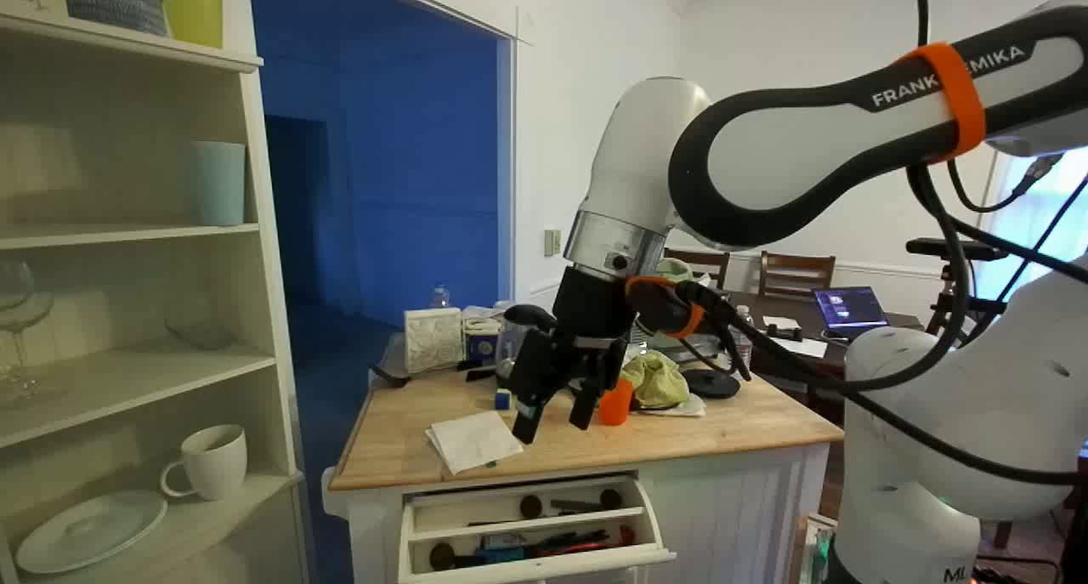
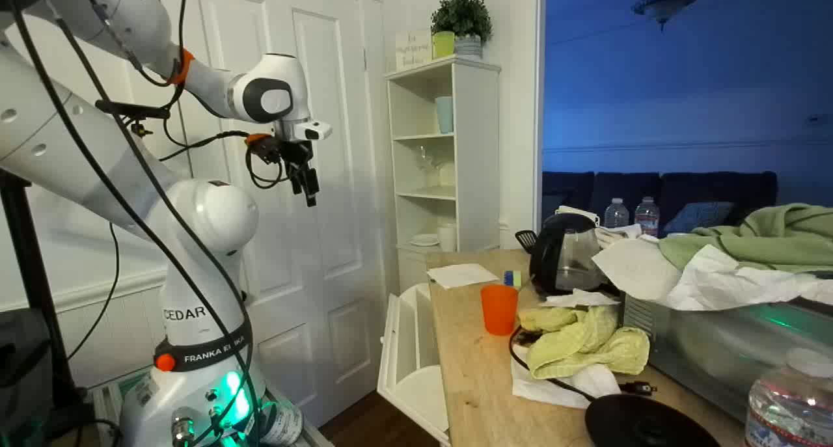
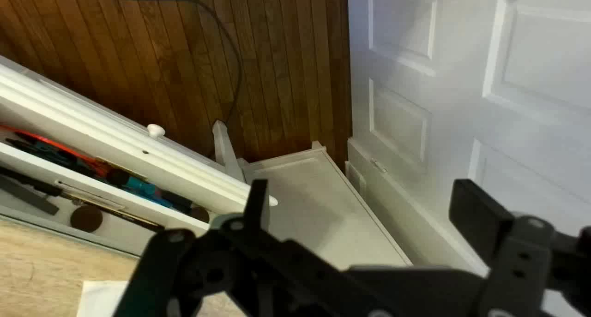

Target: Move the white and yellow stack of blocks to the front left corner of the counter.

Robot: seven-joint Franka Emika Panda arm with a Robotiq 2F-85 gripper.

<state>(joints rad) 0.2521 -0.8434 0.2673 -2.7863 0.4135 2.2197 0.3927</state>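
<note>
Wrist view's got the gripper [image 3: 360,199] spread wide, holding nothing, out past the edge of the counter [image 2: 472,382]. What I take for the block stack [image 2: 512,278] (looks blue-and-yellow) sits lower and farther in, between paper [image 2: 461,276] and kettle [image 2: 561,258], so I'd go inward, then down.

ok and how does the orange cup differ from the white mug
The cup is orange, the mug white. The mug has a handle; the cup shows none. The cup stands on the counter, the mug on a shelf. Both stand upright.
</note>
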